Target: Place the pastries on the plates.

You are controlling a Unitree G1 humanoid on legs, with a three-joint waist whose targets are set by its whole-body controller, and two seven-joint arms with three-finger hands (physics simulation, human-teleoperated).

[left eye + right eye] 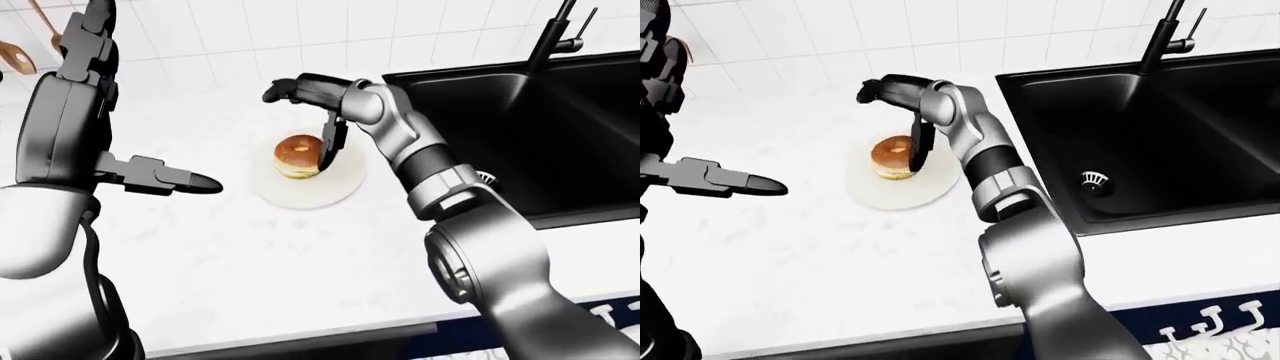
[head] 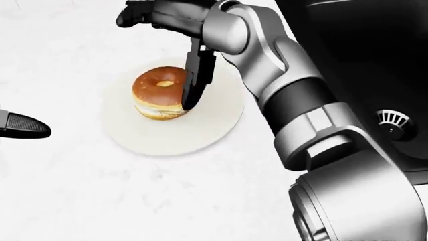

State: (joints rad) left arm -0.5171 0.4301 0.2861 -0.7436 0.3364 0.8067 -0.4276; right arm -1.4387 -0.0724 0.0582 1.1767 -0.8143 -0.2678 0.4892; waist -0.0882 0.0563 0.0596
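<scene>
One pastry (image 2: 159,93) sits on the plate (image 2: 214,125), right robot hand (image 2: 175,45) spread.

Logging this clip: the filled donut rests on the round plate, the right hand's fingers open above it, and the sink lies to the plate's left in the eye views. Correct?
Not quite. The sink lies to the right of the plate, as the right-eye view shows. The donut does rest on the plate, with the right hand open above it.

You have a white counter (image 1: 820,255) with one plate (image 2: 214,128) lying flat on it, left of the black sink (image 1: 1160,142) set into the same top.
</scene>
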